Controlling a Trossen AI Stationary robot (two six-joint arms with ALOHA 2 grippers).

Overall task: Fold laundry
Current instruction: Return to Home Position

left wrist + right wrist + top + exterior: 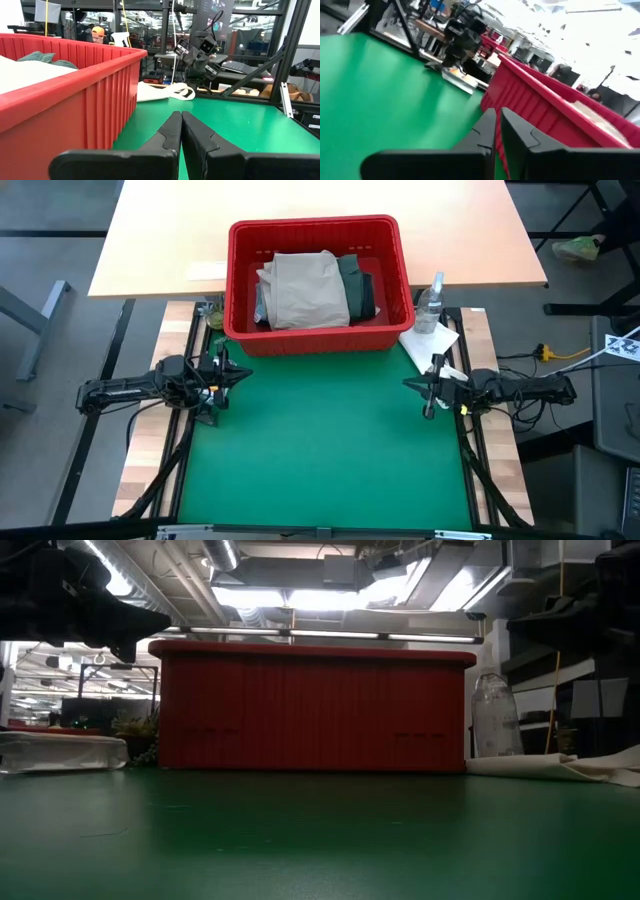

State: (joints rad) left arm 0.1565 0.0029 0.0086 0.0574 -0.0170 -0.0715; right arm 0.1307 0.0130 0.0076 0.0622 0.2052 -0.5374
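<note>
Step in hand: homing, judged nearly done; keep both arms low and clear of the basket wall and the cloth, fingers empty.
Green mat (320, 450): one, fills lower centre of the high view.
Red plastic basket (315, 340): one, upper centre, at the mat's far edge.
Laundry stack (300, 305): one, inside the basket; beige khaki piece (305, 285) on top, dark olive green piece (357, 285) showing at its right.
Left gripper (240, 373): one, mid-left; fingers pressed together, holding nothing.
Right gripper (412, 384): one, mid-right; fingers likewise closed, empty.
White cloth (432, 340): one, just right of the basket.
Clear spray bottle (430, 302): one, on the cloth.
</note>
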